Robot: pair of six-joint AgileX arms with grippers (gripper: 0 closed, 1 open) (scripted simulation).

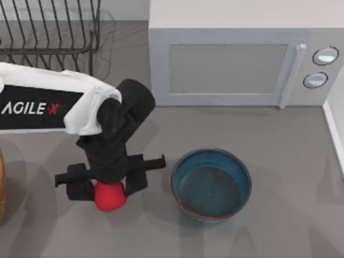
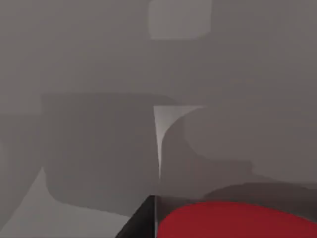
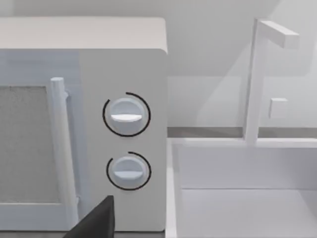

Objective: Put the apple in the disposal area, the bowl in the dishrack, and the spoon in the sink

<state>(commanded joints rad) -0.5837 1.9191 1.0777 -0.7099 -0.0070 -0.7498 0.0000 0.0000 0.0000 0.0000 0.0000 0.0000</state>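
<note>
Where left tool point(image 1: 109, 183) hovers: one apple point(image 1: 110, 195), one bowl point(image 1: 211, 184).

From above, my left gripper point(image 1: 109, 181) covers the top of the apple point(image 1: 110, 198), so I can't tell whether the fingers touch it. The dishrack point(image 1: 48, 27), at eleven o'clock, is cut off by the frame's top and left edges. In the left wrist view the apple point(image 2: 237, 220) is cropped at the edge.
</note>
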